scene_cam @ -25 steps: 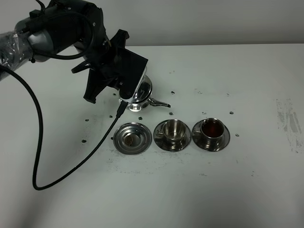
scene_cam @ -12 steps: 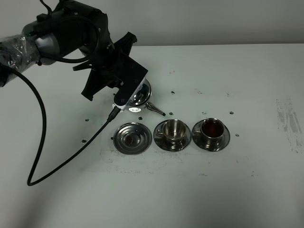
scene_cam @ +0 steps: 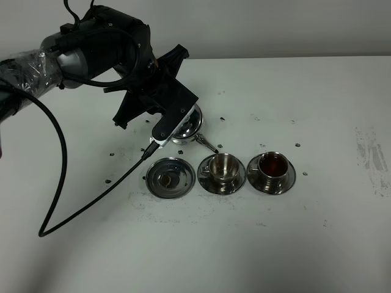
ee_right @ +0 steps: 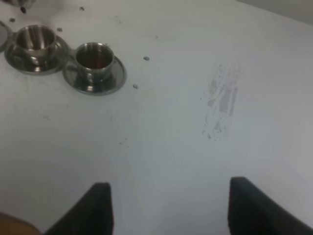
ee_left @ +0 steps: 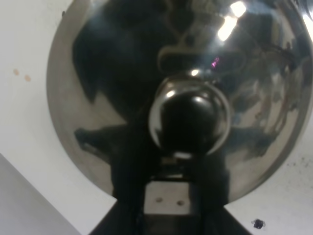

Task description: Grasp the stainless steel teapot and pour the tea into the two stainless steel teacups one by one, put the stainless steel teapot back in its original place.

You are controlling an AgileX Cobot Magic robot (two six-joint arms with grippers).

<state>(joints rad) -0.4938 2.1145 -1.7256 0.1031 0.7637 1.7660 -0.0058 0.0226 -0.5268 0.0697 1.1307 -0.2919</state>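
The stainless steel teapot (scene_cam: 189, 124) hangs tilted above the table, and its thin spout (scene_cam: 206, 143) points down at the rim of the middle teacup (scene_cam: 222, 167). Under the black wrist, my left gripper (scene_cam: 175, 119) is shut on the teapot's handle. In the left wrist view the domed lid (ee_left: 112, 83) and its knob (ee_left: 190, 120) fill the picture, with the left gripper (ee_left: 168, 208) behind them. The middle teacup's inside looks shiny. The right teacup (scene_cam: 273, 165) holds reddish-brown tea. The flat dish (scene_cam: 170, 177) with a tan spot lies bare. My right gripper (ee_right: 173, 210) is open over bare table.
A black cable (scene_cam: 58, 183) loops from the left arm across the table's left side. Small dark specks dot the white tabletop (scene_cam: 317, 110) around the cups. A grey scuffed patch (scene_cam: 372, 155) marks the far right. Both teacups (ee_right: 35, 36) (ee_right: 95, 55) stand on their saucers.
The left arm has carried the teapot to the right and tipped it further. The spout has swung down from level to the middle teacup's rim.
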